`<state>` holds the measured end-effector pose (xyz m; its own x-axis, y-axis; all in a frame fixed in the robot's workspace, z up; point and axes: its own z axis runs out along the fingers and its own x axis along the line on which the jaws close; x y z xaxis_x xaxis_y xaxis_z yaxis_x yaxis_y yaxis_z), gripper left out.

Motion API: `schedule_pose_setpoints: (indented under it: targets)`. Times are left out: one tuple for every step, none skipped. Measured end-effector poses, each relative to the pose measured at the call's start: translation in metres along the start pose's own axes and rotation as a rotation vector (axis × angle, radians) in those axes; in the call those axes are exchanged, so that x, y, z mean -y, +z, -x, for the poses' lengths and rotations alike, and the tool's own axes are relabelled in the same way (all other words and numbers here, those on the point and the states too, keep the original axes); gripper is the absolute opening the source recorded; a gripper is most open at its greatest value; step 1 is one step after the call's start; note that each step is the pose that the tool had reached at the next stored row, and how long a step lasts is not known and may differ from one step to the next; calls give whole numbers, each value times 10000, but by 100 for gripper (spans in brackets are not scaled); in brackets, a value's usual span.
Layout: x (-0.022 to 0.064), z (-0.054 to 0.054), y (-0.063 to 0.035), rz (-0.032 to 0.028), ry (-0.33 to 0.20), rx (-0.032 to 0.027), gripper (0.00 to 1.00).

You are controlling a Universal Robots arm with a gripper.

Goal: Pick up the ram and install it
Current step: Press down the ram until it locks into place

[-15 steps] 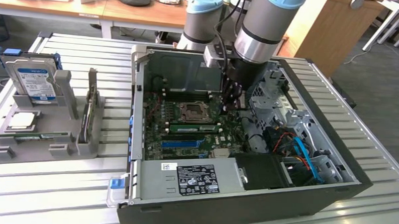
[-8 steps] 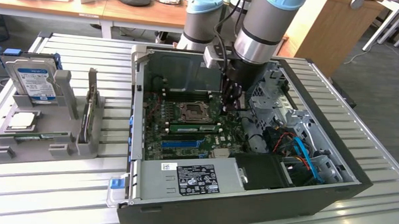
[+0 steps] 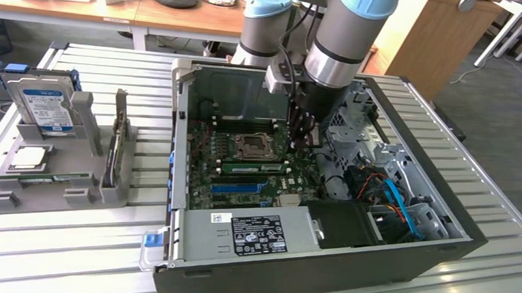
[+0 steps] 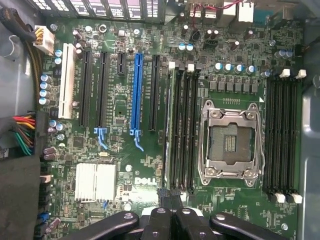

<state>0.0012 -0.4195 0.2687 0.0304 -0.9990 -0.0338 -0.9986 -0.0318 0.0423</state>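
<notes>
- I see the arm reaching down into the open computer case point(image 3: 431, 250), which lies on its side on the slatted metal table point(image 3: 66, 257).
- The gripper point(image 4: 171, 197) sits low over the motherboard point(image 4: 125, 150), its fingers point(image 4: 161, 220) pressed together at the end of the memory slots point(image 4: 182, 130) beside the empty CPU socket point(image 4: 230, 137).
- In the wrist view I can see the ram point(image 4: 172, 125) edge-on, standing in the bank of black slots next to the socket; the closed fingertips rest right at its near end. I cannot tell whether the stick is fully seated or whether the fingers pinch it or only press on it.
- In the exterior view, the gripper point(image 3: 303, 132) is just to the right of the socket point(image 3: 254, 145), above the green board.
- On the exterior view's left, a grey parts holder point(image 3: 60, 178) stands well apart from the case, with a silver drive point(image 3: 45, 103) upright in it.
- The power supply point(image 3: 249, 232) occupies the near end of the case.
</notes>
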Motion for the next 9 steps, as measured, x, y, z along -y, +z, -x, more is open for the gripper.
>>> schedule_pose_setpoints:
  targets:
    - [0, 0, 10, 0, 0, 1, 11]
    - [1, -1, 19, 0, 0, -1, 11]
    - [1, -1, 28, 0, -1, 0, 11]
    - [2, -1, 37, 0, -1, 1, 11]
    - [2, -1, 46, 0, 0, 0, 11]
    - [2, -2, 54, 0, 0, 0, 11]
    - [3, -2, 62, 1, 0, 0, 11]
    - [3, -2, 70, 0, 0, 0, 11]
    - [3, -3, 78, 0, 0, 0, 11]
